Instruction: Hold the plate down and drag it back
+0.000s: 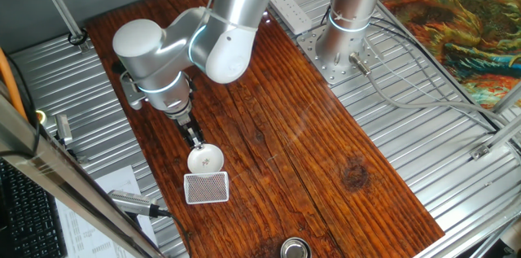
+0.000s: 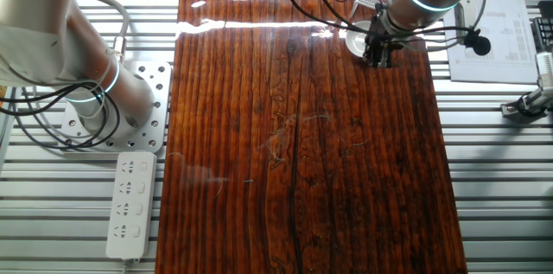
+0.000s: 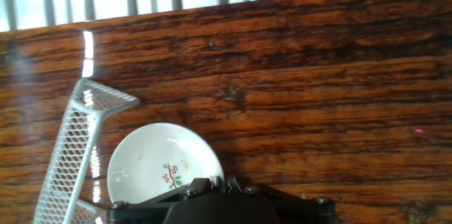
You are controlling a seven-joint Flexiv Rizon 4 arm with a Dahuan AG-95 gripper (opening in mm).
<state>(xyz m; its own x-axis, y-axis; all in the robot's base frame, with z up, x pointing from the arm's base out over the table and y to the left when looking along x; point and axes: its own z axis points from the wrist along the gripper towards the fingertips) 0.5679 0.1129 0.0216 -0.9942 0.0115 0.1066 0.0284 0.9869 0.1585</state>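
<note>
The plate (image 1: 206, 160) is small, round and white, and lies on the wooden table near its left edge. In the hand view the plate (image 3: 161, 162) shows a small berry sprig at its centre. My gripper (image 1: 195, 139) points down with its tips at the plate's rim on the arm's side. In the hand view the gripper (image 3: 222, 180) has its fingers close together, right at the plate's lower right edge. I cannot tell whether they touch it. In the other fixed view the gripper (image 2: 378, 56) hides most of the plate (image 2: 354, 43).
A white mesh rack lies just beyond the plate; it shows as a mesh piece in the hand view (image 3: 76, 155). A shiny metal cup (image 1: 295, 248) stands at the table's near end. The arm's base (image 1: 342, 38) is on the right. A power strip (image 2: 131, 202) lies off the table.
</note>
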